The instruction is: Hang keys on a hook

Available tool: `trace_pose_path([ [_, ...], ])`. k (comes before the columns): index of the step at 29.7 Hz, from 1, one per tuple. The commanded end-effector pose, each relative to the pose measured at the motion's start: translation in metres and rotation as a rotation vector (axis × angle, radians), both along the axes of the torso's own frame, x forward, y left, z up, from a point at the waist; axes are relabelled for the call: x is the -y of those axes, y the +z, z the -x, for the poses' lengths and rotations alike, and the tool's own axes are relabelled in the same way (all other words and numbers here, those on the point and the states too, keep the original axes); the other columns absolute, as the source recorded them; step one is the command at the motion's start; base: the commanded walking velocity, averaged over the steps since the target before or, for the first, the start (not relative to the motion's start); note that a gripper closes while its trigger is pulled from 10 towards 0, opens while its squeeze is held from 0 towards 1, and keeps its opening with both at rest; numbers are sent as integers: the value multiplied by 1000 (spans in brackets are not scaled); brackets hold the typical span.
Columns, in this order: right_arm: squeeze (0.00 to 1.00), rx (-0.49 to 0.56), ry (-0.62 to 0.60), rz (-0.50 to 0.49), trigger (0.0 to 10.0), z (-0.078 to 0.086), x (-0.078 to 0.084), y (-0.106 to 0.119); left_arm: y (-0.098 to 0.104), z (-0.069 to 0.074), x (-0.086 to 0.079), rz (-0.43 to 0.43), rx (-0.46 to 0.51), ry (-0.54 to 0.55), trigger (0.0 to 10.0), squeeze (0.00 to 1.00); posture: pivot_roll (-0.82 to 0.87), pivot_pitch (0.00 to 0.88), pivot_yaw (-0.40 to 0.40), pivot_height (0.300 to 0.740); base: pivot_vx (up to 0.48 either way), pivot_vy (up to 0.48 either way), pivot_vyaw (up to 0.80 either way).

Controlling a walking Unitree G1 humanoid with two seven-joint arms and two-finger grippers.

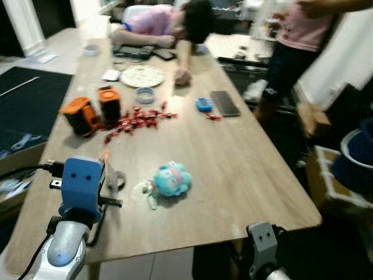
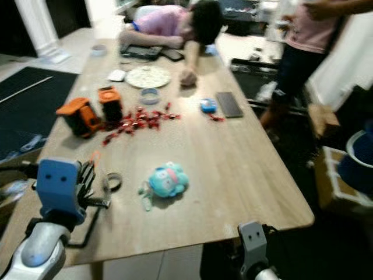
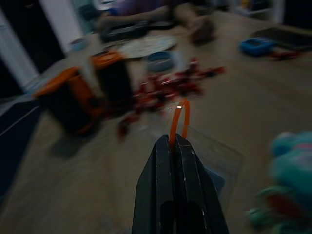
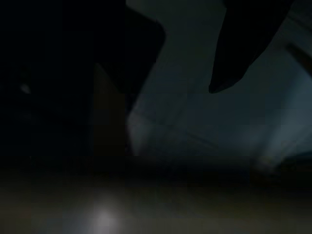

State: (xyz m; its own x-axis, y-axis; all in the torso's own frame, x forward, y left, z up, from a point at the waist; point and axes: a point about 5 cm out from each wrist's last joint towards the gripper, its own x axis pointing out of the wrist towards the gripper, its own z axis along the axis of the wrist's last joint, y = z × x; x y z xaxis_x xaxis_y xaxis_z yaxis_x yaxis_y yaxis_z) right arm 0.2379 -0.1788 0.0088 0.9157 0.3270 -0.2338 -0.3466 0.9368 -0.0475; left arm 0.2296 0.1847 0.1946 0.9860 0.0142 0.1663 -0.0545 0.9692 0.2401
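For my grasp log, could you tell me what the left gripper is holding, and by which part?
The left gripper has its jaws shut on a thin orange loop, pinched at the loop's lower end.

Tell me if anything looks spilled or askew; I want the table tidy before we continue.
Red wrapped candies lie scattered loose over the wooden table beside two orange-and-black containers, both upright. A person is slumped over the far end.
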Motion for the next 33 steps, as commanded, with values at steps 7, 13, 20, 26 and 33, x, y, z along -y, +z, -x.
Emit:
trace_pose_path([
  [7, 0, -32, -18, 3, 10000, 5, 4, -6, -4, 0, 3, 12, -11, -5, 10000, 0, 230, 164, -57, 740, 0, 0, 0],
  [13, 0, -31, -14, 3, 10000, 5, 3, -6, -4, 0, 3, 13, -11, -2, 10000, 0, 232, 165, -56, 740, 0, 0, 0],
  [20, 0, -30, -10, 5, 10000, 4, 3, -6, -5, 1, 3, 13, -14, -2, 10000, 0, 232, 165, -57, 740, -115, 0, 0],
  [26, 0, -29, -7, 7, 10000, 4, 3, -5, -5, 0, 3, 13, -15, -3, 10000, 0, 231, 162, -59, 740, -445, 0, 0],
  [33, 0, -28, -6, 8, 10000, 3, 3, -5, -5, 0, 3, 13, -15, -3, 10000, 0, 230, 159, -60, 740, -433, 0, 0],
])
